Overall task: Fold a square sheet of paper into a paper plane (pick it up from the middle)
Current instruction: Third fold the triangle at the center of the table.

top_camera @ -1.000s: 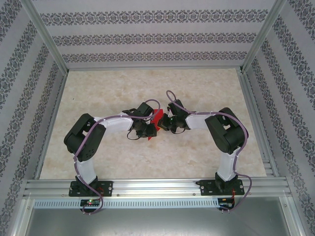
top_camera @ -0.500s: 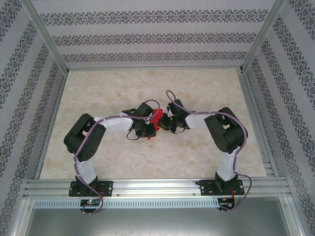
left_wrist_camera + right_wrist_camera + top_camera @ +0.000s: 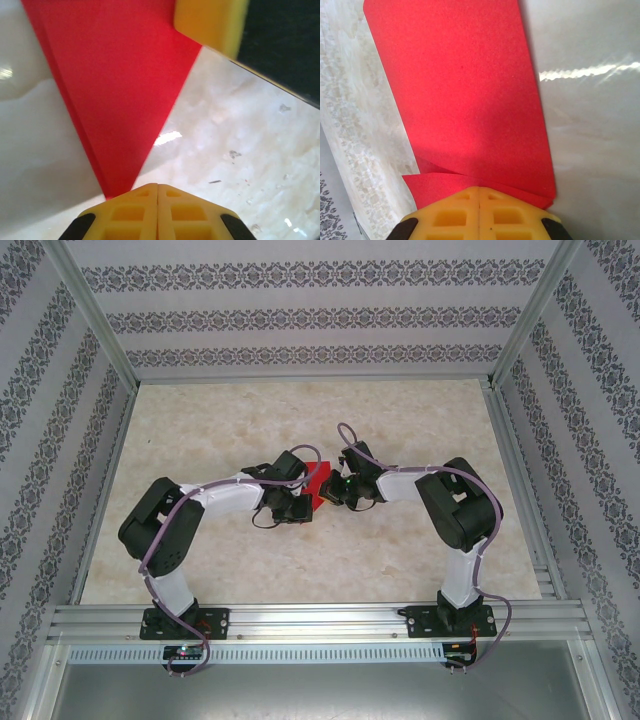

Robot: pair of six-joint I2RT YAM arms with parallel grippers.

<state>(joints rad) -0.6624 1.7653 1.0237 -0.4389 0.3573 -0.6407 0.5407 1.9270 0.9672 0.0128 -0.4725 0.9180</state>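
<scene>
The square sheet of paper (image 3: 318,481) is bright red, partly folded, and lies mid-table between both grippers. My left gripper (image 3: 305,500) is shut at its near left side. In the left wrist view a narrow pointed corner of the paper (image 3: 115,90) runs down under the shut yellow fingertips (image 3: 158,186), a little left of their seam. My right gripper (image 3: 331,492) is shut at the paper's right side. Its tips (image 3: 479,189) rest on overlapping layers of the folded paper (image 3: 465,95), which spreads flat on both sides of the seam. In the left wrist view one right finger (image 3: 207,22) shows at the paper's edge.
The beige marbled tabletop (image 3: 420,430) is fenced by patterned walls and an aluminium frame (image 3: 310,618) along the near edge. Both arms bend inward, their elbows (image 3: 160,530) (image 3: 460,502) out to the sides.
My left gripper has closed and shifted slightly away from the paper, its elbow swinging out left. The paper's raised part has dropped flatter. The right arm has not moved.
</scene>
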